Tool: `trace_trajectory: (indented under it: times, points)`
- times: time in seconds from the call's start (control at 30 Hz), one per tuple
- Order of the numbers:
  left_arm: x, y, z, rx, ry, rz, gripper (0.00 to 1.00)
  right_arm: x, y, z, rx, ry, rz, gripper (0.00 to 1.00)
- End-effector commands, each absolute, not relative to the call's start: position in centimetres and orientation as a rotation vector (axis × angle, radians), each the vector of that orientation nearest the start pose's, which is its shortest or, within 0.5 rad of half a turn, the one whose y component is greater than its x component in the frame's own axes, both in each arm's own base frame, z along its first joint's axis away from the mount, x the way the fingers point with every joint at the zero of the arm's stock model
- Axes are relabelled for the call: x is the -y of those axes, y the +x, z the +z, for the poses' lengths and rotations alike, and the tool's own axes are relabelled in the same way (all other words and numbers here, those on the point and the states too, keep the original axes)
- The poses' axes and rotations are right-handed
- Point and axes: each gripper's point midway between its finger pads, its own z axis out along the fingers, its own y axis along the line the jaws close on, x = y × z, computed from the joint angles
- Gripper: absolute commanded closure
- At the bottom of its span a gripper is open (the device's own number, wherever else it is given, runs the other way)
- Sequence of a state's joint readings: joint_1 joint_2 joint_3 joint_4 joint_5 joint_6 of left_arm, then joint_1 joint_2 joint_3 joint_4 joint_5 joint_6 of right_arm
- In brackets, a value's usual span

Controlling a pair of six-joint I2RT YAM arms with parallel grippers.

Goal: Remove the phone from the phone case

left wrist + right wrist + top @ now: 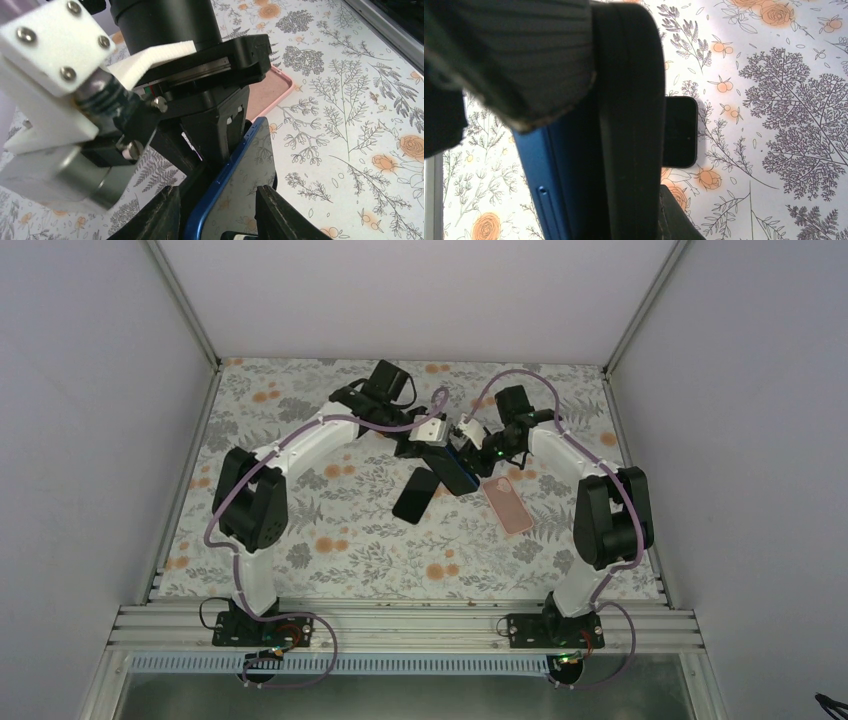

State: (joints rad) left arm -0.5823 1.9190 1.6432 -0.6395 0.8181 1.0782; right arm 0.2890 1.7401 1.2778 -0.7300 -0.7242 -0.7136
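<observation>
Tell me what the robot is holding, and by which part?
The blue-cased phone. The left pincer is closing on its long edges near one end; the right pincer clamps the other end.

A table (620, 585) under a pale floral cloth (330, 540) (grey leaves, orange blooms) fills the bottom of a small booth. Plain grey-lilac panels close it in: a left wall (80, 440), a right wall (745, 440) and a far wall (400, 290). Slim aluminium posts (185, 305) rise from the two far corners, and metal strips (182, 485) edge the cloth on the left and right. A ribbed aluminium rail (400, 625) runs along the near edge, with a perforated strip (400, 663) and a dull metal sheet (400, 698) nearer still. The light is soft and even, with faint shadows on the cloth.
</observation>
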Motion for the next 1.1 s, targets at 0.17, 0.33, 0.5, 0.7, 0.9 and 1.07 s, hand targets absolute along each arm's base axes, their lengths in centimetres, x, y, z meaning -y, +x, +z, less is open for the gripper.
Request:
trace_trajectory:
  times: [0.17, 0.33, 0.5, 0.7, 0.9, 1.07]
  points:
    - [37.0, 33.5, 18.2, -1.318, 1.965, -0.671, 0.63, -23.8, 33.4, 17.8, -1.936, -1.417, 0.874, 0.96]
    - [36.6, 33.3, 18.6, -1.320, 2.001, -0.658, 0.68, -23.9, 33.2, 17.4, -1.958, -1.430, 0.913, 0.96]
    - [36.0, 32.3, 18.9, -1.301, 2.017, -0.657, 0.68, -23.7, 33.3, 16.8, -1.981, -1.426, 0.915, 0.96]
    - [35.5, 31.4, 19.9, -1.259, 1.989, -0.637, 0.68, -23.5, 33.3, 16.8, -1.982, -1.420, 0.941, 0.96]
    - [35.5, 31.2, 21.8, -1.216, 1.923, -0.630, 0.67, -23.1, 33.4, 17.0, -1.982, -1.414, 0.924, 0.96]
    - [35.5, 31.4, 20.9, -1.264, 1.957, -0.646, 0.67, -23.1, 33.2, 17.3, -1.975, -1.415, 0.931, 0.96]
